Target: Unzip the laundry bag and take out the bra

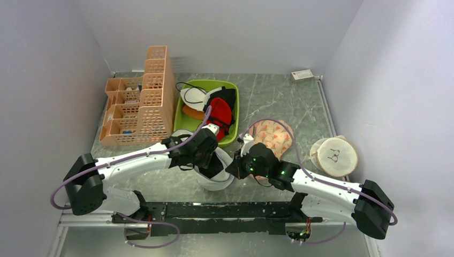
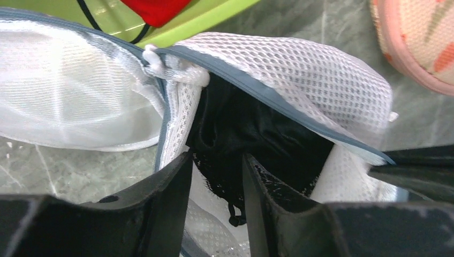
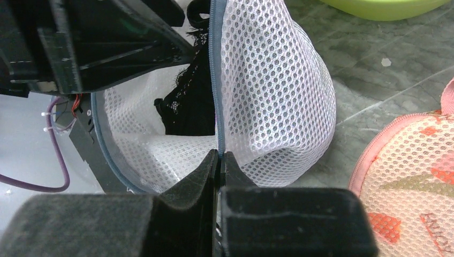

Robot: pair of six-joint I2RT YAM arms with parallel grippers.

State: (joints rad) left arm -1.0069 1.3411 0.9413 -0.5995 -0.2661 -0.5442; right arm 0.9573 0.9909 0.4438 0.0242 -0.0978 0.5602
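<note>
With the bag (image 3: 273, 80) held by the right jaws, black cloth (image 2: 251, 128) is best pinched deep by the half-wide left jaws.

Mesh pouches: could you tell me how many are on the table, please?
3: white laundry bag near centre, peach floral pouch just right of it, cream pouch far right. None seems hidden.

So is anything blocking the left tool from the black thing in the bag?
Nothing visible. The laundry bag gapes open, the right tool pinching its rim, and the left tool straddles the black garment.
</note>
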